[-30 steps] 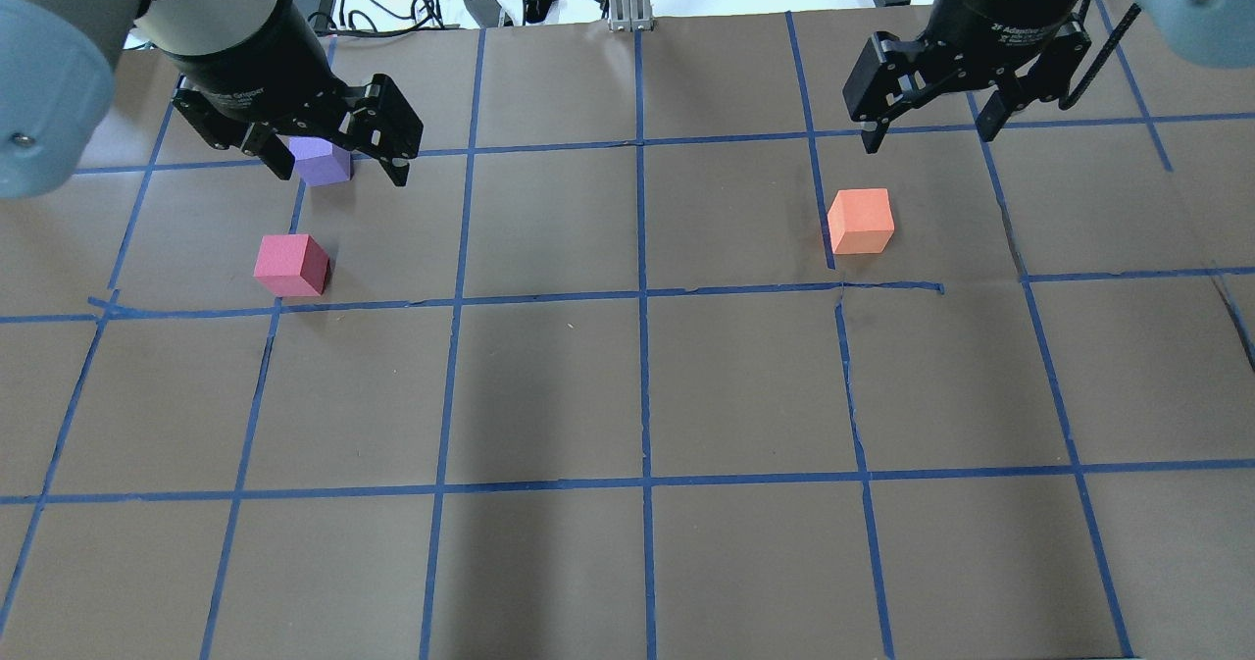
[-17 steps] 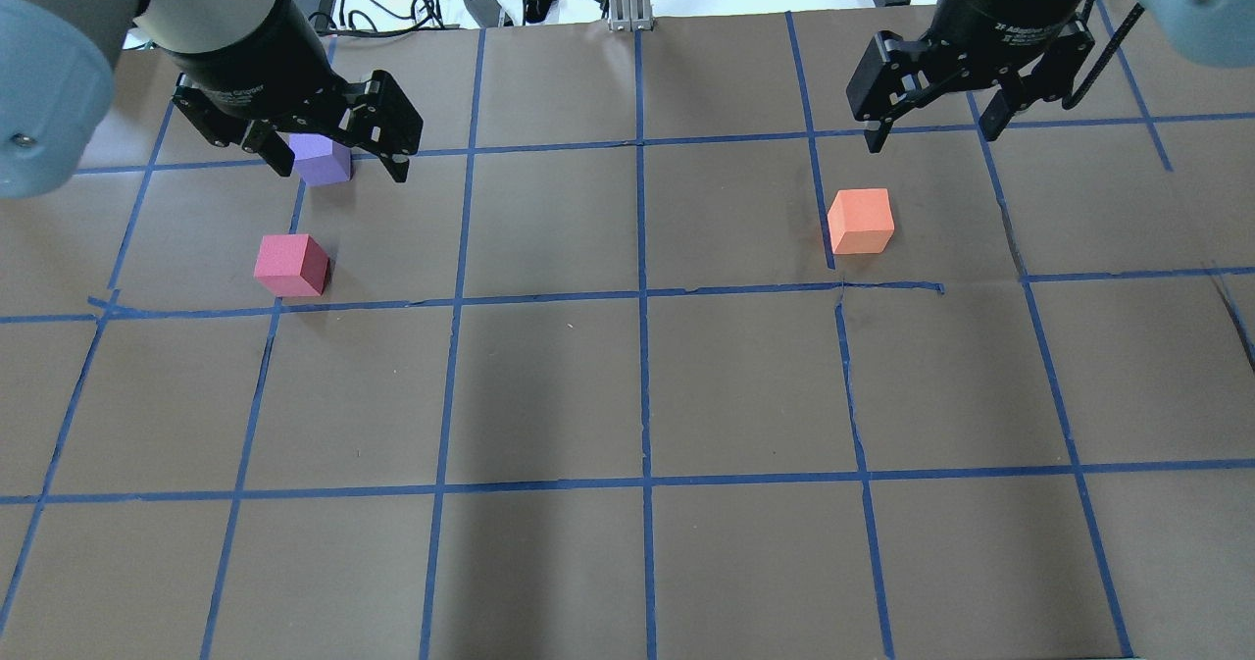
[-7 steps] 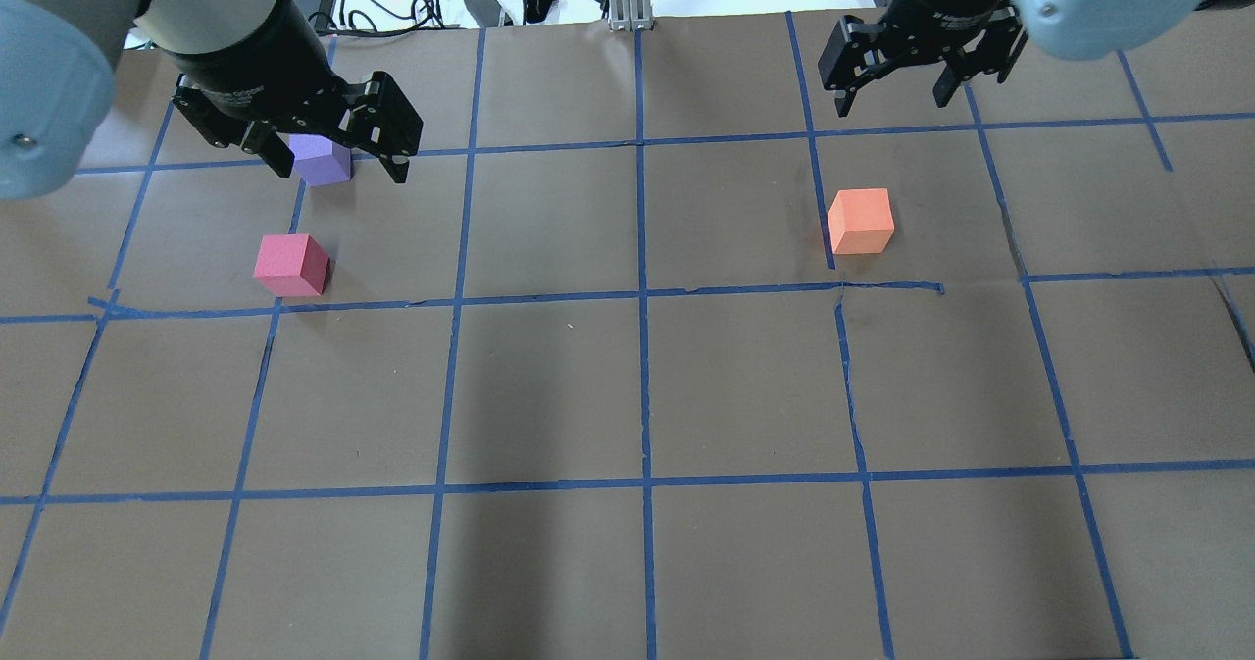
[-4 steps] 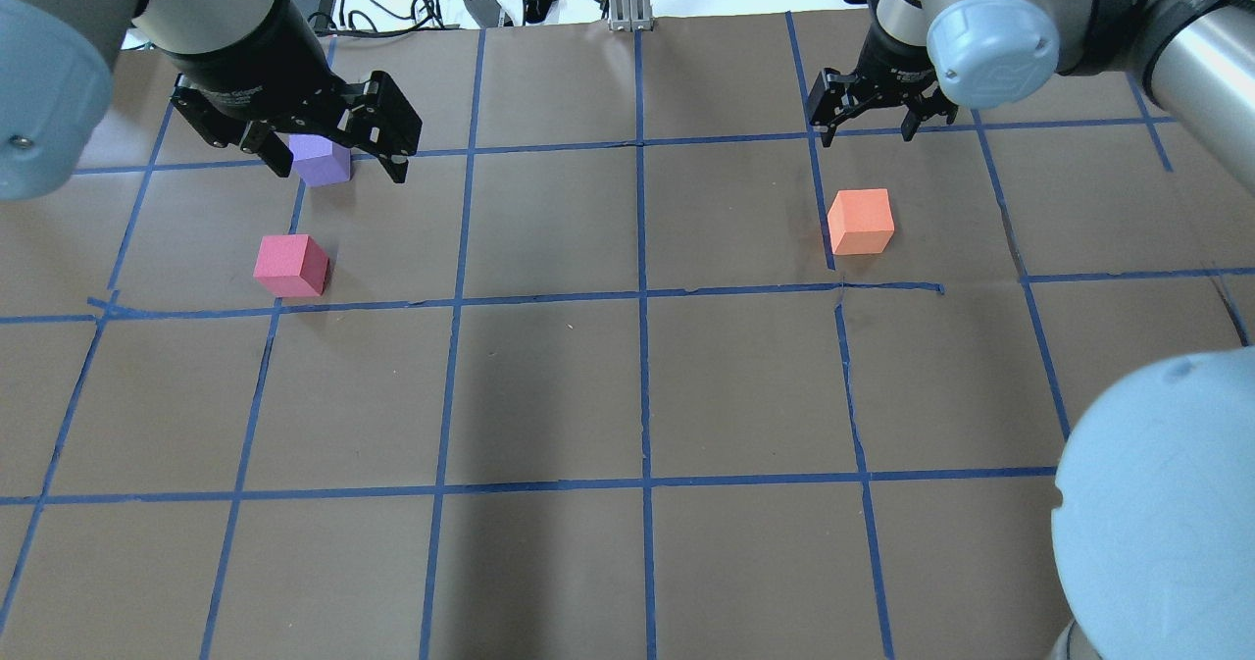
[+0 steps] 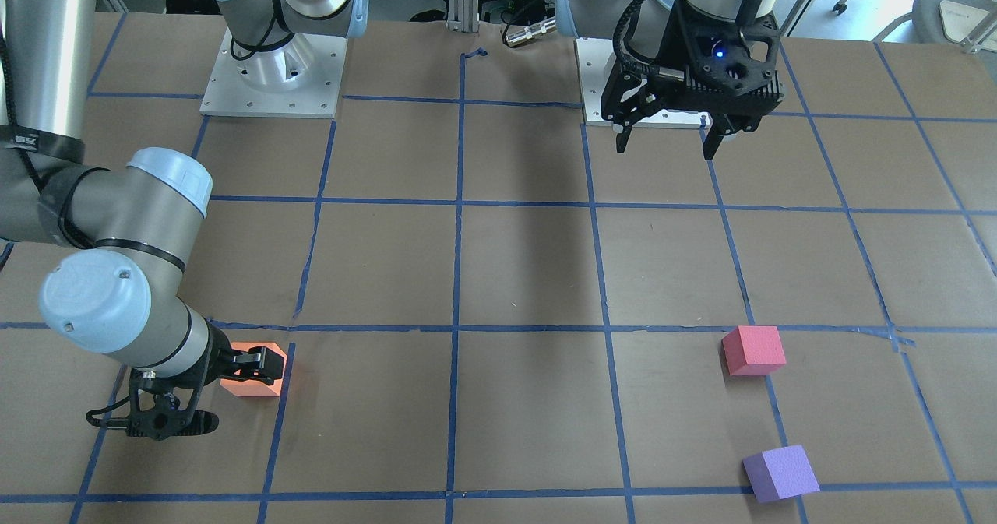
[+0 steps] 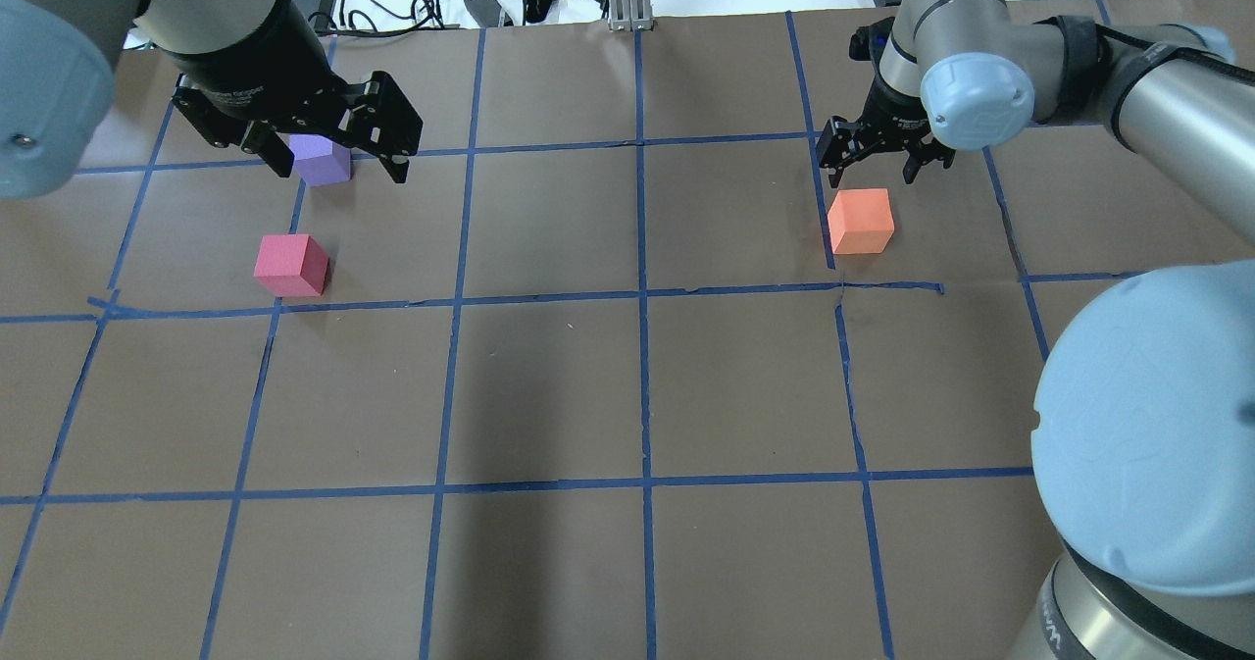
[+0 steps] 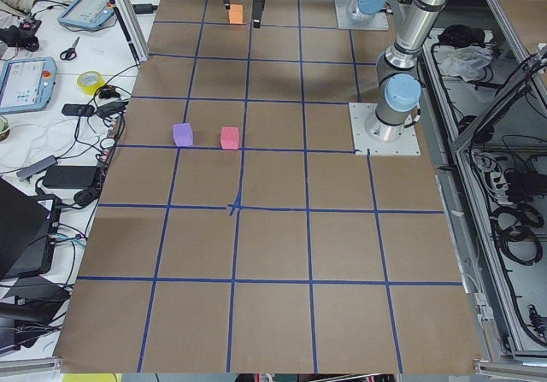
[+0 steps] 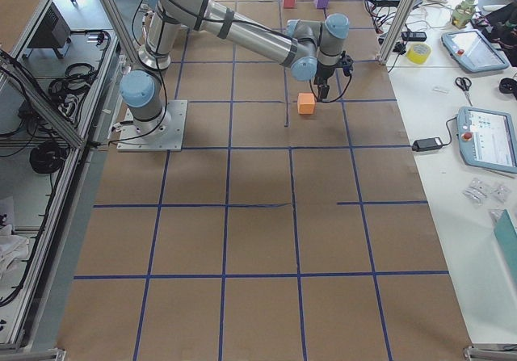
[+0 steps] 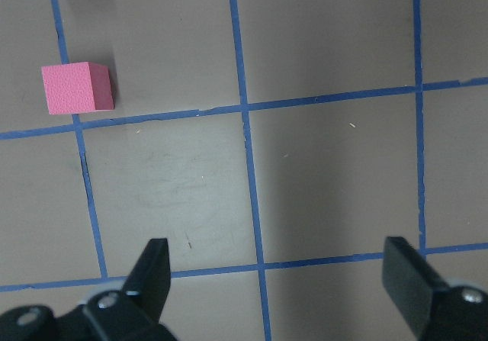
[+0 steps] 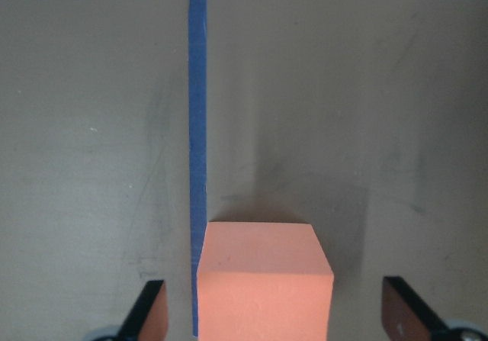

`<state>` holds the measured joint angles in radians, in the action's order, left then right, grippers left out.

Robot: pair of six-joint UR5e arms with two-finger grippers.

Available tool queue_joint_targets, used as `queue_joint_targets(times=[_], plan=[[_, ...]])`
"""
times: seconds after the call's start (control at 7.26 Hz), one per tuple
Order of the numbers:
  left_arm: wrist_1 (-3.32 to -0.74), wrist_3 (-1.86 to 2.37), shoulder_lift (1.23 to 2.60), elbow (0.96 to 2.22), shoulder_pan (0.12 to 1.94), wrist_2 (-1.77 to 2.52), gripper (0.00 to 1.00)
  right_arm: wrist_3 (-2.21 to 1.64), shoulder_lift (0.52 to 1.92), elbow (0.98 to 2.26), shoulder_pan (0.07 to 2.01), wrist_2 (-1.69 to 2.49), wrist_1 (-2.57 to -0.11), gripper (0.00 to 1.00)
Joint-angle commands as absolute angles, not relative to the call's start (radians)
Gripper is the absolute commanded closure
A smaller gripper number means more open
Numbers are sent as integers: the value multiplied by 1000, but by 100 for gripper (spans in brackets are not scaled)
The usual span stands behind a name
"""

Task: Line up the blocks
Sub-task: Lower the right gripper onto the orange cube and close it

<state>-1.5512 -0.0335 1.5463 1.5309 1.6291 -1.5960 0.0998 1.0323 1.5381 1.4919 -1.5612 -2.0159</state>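
Nothing can be read with certainty. A short line of small white lettering (image 6: 239, 101) runs across the black body of the left tool (image 6: 339, 170), just above its fingers, in the overhead view, but it is too small and blurred to spell out. On the right arm (image 5: 117, 275), well up from its tool, a black band carries a small white mark (image 5: 24, 142) that stays illegible. Beside the tabletop, far from both tools, 2 handheld screens (image 8: 489, 139) (image 7: 26, 83) show coloured panels with no legible words.
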Motion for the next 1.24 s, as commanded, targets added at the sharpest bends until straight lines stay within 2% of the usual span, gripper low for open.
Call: queue_joint_targets(times=[0.0,0.14,0.55,0.69,1.1], plan=[[-1552,-35,1545,1531,1629,-1598,0,97,1009,1557,1491,-1563,-2013,0],[-1554,-35,1545,1531,1629,-1598,0,97,1006,1557,1491,-1560,-2008,0],[-1552,-37,1545,1531,1629,-1597,0,92,988,1557,1491,-1562,-2011,21],[-1554,-37,1545,1531,1629,-1600,0,91,985,1557,1491,-1562,-2011,22],[-1552,-37,1545,1531,1629,-1598,0,89,985,1552,1491,-1563,-2008,49]])
